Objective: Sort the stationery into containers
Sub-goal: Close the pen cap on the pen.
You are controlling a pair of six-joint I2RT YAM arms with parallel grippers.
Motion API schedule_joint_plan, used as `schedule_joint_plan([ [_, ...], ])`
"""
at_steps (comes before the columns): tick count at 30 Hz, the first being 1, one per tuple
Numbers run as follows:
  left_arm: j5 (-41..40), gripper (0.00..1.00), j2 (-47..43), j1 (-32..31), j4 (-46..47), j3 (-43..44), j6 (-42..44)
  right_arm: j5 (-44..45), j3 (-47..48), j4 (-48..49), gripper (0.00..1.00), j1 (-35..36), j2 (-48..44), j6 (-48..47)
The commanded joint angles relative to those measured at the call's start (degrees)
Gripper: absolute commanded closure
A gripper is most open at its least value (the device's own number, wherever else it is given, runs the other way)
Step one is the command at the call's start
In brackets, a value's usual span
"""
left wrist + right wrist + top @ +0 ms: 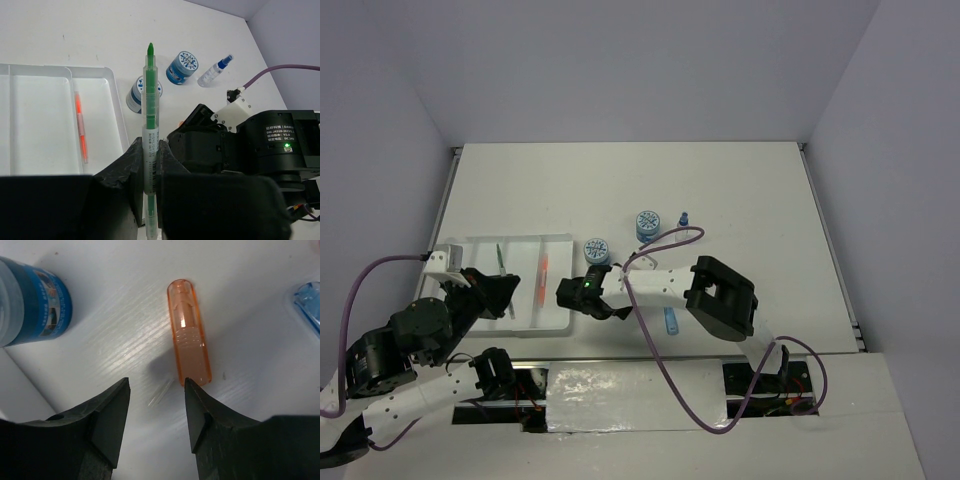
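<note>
Your white table (740, 200) is smooth and a bit shiny, so small round things can roll away if you bump them. The tray (560, 250) is flat, hard white plastic with long thin slots and low walls. It sits at the left, just in front of your left arm. Your two arms are near each other by the tray's right edge, and they could knock together if both move at once. The nearer pot (30, 300) is round, blue and white. It stands close beside your right arm's fingers and could get pushed over. Your left gripper (150, 150) is pinching the green pen (149, 90) around its middle, up over the tray. That pen is long, thin and slippery. It could tip, slide out, or land across a wall and not in a slot. The orange pen (80, 125) lies inside one slot. Your right gripper (156, 410) has its jaws spread with nothing in them, low over the table. The short orange marker (189, 332) is see-through, smooth and rounded at the end. It lies ahead and off toward one finger, so squeezing now may just flick it away. The blue marker (307, 305) lies nearby.
</note>
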Motion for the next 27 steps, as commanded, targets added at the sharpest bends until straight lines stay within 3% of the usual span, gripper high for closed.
schedule_joint_plan([
  [1, 0.5, 0.98, -0.1, -0.2, 2.1, 1.1, 0.4, 1.4, 3.1, -0.7, 0.45, 0.6, -0.7, 14.9],
  [27, 0.8, 0.97, -1.0, -0.5, 2.1, 1.1, 0.5, -1.9, -0.3, 4.6, 0.56, 0.4, 1.9, 16.0],
])
